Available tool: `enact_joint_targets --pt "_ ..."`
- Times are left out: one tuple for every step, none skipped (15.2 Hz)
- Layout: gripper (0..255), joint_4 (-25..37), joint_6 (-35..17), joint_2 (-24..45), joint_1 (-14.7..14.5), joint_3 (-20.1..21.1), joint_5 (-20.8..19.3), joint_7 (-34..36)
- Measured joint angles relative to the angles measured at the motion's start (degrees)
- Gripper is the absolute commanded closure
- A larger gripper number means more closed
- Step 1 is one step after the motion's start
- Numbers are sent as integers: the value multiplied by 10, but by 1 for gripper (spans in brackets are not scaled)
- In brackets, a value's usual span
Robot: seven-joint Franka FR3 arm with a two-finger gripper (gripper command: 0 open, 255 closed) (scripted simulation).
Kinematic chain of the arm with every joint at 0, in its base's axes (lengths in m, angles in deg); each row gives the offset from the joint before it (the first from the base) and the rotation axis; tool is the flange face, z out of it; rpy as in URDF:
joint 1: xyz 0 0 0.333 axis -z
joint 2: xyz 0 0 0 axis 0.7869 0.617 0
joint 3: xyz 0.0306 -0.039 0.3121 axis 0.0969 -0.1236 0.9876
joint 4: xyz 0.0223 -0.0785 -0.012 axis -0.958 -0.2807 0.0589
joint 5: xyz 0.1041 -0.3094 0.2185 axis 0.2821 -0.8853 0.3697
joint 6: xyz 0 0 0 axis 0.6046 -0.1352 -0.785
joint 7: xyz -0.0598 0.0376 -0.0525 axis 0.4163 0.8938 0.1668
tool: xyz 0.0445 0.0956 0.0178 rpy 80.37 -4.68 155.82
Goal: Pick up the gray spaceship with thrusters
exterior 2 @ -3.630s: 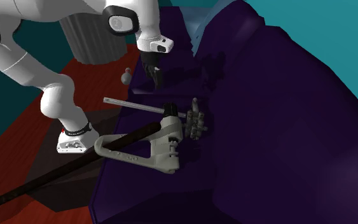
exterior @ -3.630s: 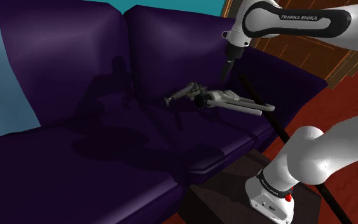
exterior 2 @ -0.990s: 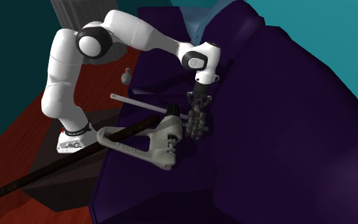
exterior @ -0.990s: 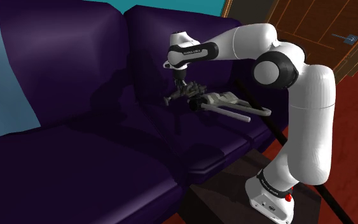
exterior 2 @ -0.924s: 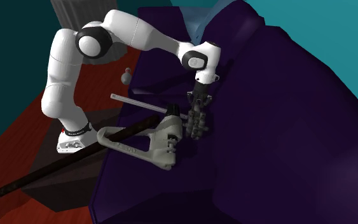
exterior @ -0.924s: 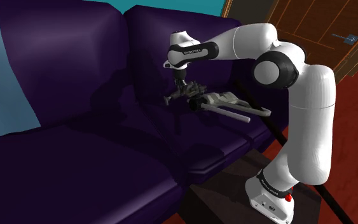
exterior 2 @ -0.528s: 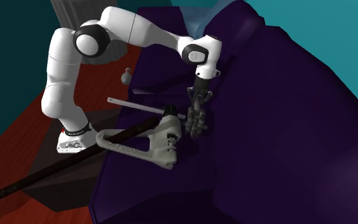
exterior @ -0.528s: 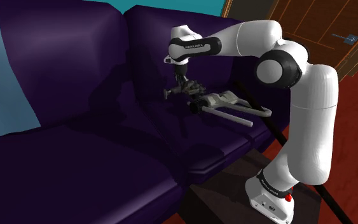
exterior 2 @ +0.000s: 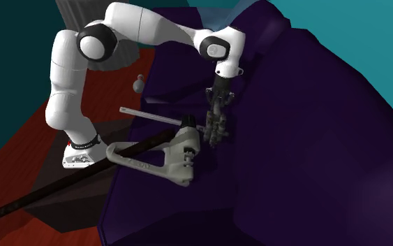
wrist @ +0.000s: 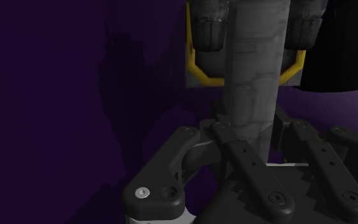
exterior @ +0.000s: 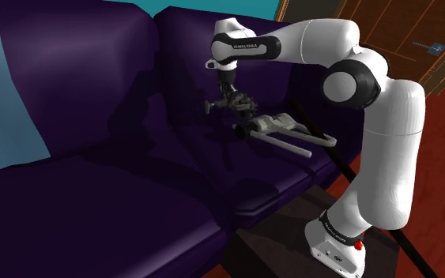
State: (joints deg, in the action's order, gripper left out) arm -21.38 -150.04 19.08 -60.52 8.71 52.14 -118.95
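The gray spaceship (exterior: 233,105) hangs a little above the purple sofa seat (exterior: 173,158), clasped by my black gripper (exterior: 228,92), which is shut on it from above. From the second exterior view the spaceship (exterior 2: 215,126) dangles below the gripper (exterior 2: 219,100), beside the sofa's backrest. In the wrist view its gray hull (wrist: 254,76) runs away from the gripper (wrist: 254,143), with dark thrusters and a yellow bracket at its far end; the fingers (wrist: 187,156) press its near end.
A light gray tool with a handle (exterior: 280,126) lies on the cushion just beside the spaceship, also seen as the tool (exterior 2: 176,157). A long dark pole (exterior 2: 55,185) leans across the sofa's edge. A wooden door (exterior: 402,31) stands behind the arm.
The gripper has risen with the spaceship in it; the spaceship has left the cushion and now hangs above it. The gray tool has shifted a little.
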Motion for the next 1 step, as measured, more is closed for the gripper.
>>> enact_joint_targets --pt "255 2 3 0 0 0 0 0"
